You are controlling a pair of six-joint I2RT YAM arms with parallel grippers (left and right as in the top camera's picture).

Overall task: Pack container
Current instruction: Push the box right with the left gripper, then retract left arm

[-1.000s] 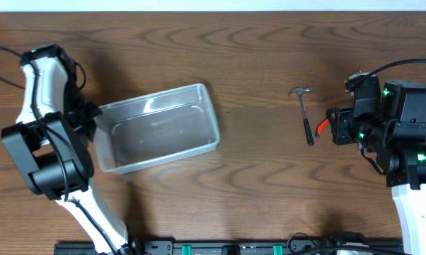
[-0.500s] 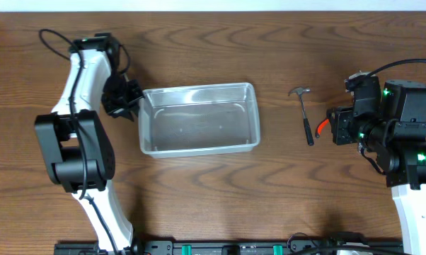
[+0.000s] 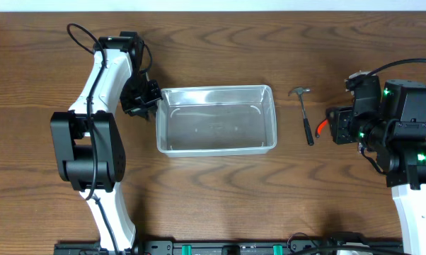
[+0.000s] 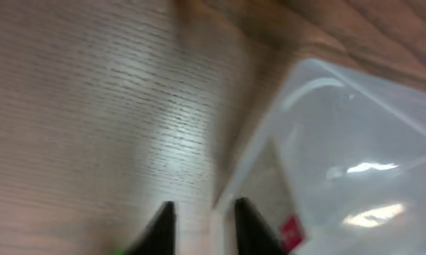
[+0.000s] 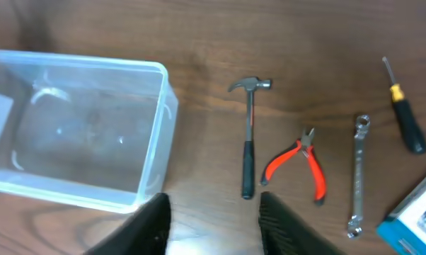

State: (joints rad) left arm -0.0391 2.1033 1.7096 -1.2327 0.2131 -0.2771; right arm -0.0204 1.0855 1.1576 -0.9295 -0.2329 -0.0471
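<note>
The container (image 3: 216, 150) is a clear, empty plastic bin lying squarely on the wooden table, near the centre. My left gripper (image 3: 148, 100) is at its left end. In the left wrist view its fingers (image 4: 202, 227) straddle the container's rim (image 4: 269, 134) and are letting go of that wall. My right gripper (image 3: 337, 127) is open and empty at the right, above the table. In the right wrist view its fingers (image 5: 213, 227) hang on either side of the hammer's handle end.
The black-handled hammer (image 3: 306, 117) lies just right of the container. Orange pliers (image 5: 301, 166), a wrench (image 5: 357, 173), a screwdriver (image 5: 404, 117) and a blue-and-white box (image 5: 415, 227) lie further right. The pliers (image 3: 322, 127) peek out beside my right wrist.
My left arm has swung right, dragging the container with it. The container has turned square to the table and now lies close to the hammer. The right arm has not moved.
</note>
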